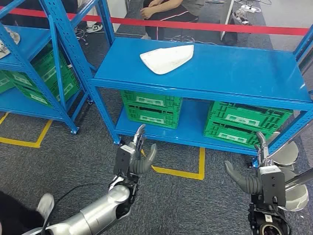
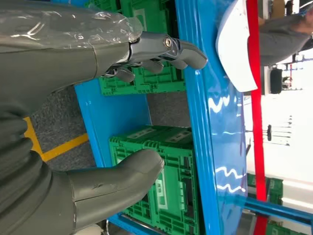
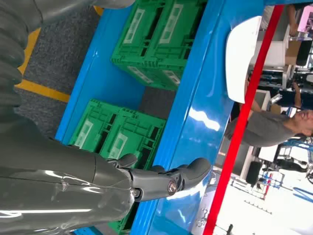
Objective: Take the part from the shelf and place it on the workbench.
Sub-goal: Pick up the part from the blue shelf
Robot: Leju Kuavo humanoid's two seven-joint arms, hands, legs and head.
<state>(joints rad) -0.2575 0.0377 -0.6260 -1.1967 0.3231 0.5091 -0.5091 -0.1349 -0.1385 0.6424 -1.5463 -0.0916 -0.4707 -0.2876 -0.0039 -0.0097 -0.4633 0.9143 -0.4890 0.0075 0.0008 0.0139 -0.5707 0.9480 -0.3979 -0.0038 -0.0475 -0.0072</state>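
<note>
At the bottom of the head view, the left hand [image 1: 134,159] and right hand [image 1: 258,178] are spread wide, holding nothing. Higher up, mid-frame, the white curved plastic part [image 1: 167,58] lies on the blue metal shelf [image 1: 229,73]. It looks light, stiff and slippery; grip its edges.

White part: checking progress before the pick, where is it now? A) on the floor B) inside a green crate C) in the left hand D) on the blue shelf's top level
D: the white part lies on the blue shelf's top level, both hands open and short of it.
</note>
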